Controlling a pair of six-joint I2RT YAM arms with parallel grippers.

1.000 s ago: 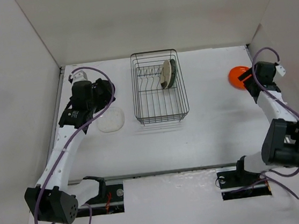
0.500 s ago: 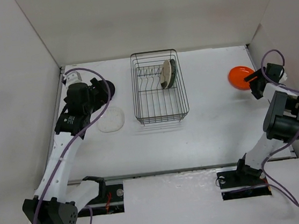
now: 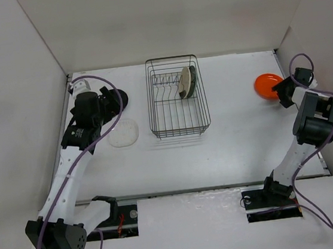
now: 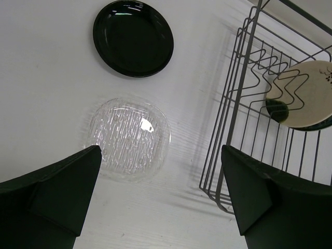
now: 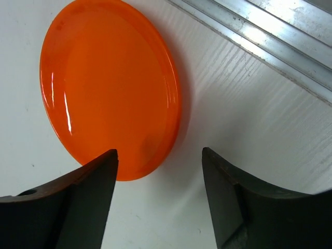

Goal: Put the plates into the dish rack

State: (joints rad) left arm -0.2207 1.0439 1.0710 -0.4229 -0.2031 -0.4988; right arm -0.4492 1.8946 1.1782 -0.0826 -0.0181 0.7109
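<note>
The left pincer (image 4: 160, 153) hangs with its fingers spread wide, pinching nothing. Just ahead of its tips and below them, the clear plate (image 4: 128, 139) lies flat on the white table (image 3: 241, 146). The black plate (image 4: 133, 38) lies farther ahead. Off the pincer's right finger stands the dish rack (image 3: 174, 108), where the cream plate (image 4: 306, 93) sits on edge among the tines with the dark teal plate (image 3: 193, 79) close behind it. The right pincer (image 5: 159, 151) is also spread and empty. The orange plate (image 5: 109, 88) lies flat just ahead, its near rim at the pincer's left finger; whether they touch I cannot tell.
</note>
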